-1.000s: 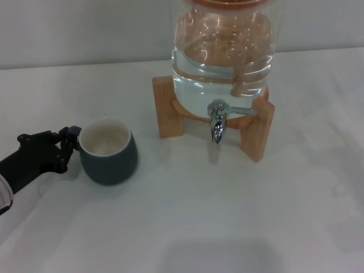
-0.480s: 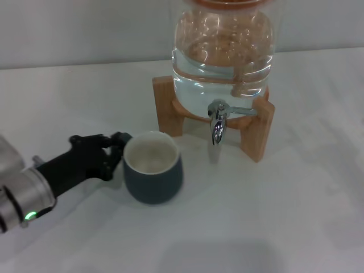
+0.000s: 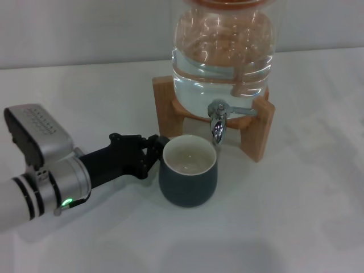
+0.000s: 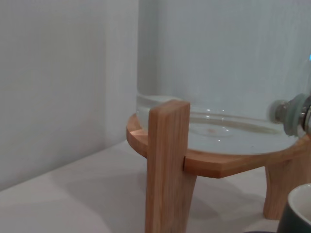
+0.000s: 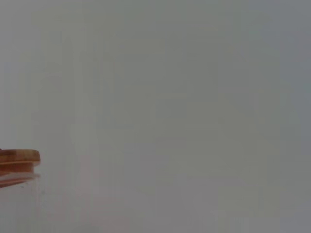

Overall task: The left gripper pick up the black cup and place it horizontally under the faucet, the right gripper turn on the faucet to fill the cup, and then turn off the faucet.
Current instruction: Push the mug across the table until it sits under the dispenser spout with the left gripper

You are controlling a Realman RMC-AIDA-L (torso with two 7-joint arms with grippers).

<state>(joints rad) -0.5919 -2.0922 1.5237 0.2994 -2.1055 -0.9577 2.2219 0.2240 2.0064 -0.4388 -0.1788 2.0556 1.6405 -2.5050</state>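
Note:
The black cup (image 3: 187, 176) stands upright on the white table, cream inside showing, just in front of and a little left of the faucet (image 3: 217, 122). My left gripper (image 3: 154, 152) is shut on the cup at its left rim. The chrome faucet with its thin side lever (image 3: 242, 111) sticks out of the clear glass jar (image 3: 223, 51), which holds water on a wooden stand (image 3: 166, 108). In the left wrist view the stand's leg (image 4: 167, 165), the faucet (image 4: 294, 114) and the cup's rim (image 4: 299, 208) show. The right gripper is out of view.
The white table (image 3: 284, 216) spreads wide in front and to the right of the stand. A pale wall runs behind the jar. The right wrist view shows only wall and the jar's wooden lid edge (image 5: 19, 162).
My left gripper has carried the cup to the right across the table, from the far left to just in front of the faucet. The arm's silver-grey wrist has come into view.

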